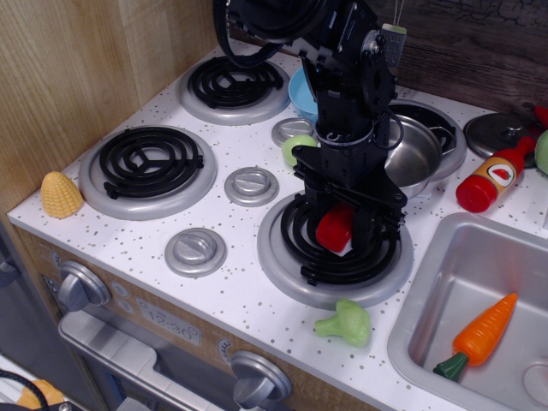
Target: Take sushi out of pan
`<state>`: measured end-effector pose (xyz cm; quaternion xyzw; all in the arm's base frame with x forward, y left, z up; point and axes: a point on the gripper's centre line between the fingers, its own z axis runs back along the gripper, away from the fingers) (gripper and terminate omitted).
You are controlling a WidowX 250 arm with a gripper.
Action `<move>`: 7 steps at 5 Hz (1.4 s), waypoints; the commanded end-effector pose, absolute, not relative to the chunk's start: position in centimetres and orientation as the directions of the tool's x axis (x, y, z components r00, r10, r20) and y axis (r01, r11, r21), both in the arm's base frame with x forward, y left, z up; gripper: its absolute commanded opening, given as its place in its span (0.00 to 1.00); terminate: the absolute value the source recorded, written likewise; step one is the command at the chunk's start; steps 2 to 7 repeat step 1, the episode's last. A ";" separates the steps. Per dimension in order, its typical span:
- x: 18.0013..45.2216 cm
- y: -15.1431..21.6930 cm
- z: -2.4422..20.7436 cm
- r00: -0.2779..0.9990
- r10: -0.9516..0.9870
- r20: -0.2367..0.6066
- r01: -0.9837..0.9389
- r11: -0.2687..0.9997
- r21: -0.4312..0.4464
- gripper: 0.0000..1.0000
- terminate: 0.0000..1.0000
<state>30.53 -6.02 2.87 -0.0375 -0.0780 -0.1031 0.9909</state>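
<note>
My black gripper [340,229] is shut on the sushi [335,229], a glossy red toy with a white base. It holds the sushi low over the front right burner [334,248]. The pan [415,154], a shiny steel pot with wire handles, stands behind the gripper at the back right and looks empty where it shows. The arm hides the pan's left side.
A green ball [294,147] and a light blue bowl [301,92] sit behind the arm. A ketchup bottle [492,178] and a grey lid [499,131] lie right of the pan. Green broccoli [346,323] lies at the front edge. The sink [445,257] holds a carrot [482,335]. A corn toy [61,194] is at far left.
</note>
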 end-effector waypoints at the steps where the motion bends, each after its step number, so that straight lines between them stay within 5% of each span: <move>1: 31.1 -6.2 4.5 0.958 -0.186 0.216 0.203 0.977 -0.058 1.00 1.00; 7: 31.1 -6.2 4.5 0.958 -0.186 0.216 0.203 0.977 -0.058 1.00 1.00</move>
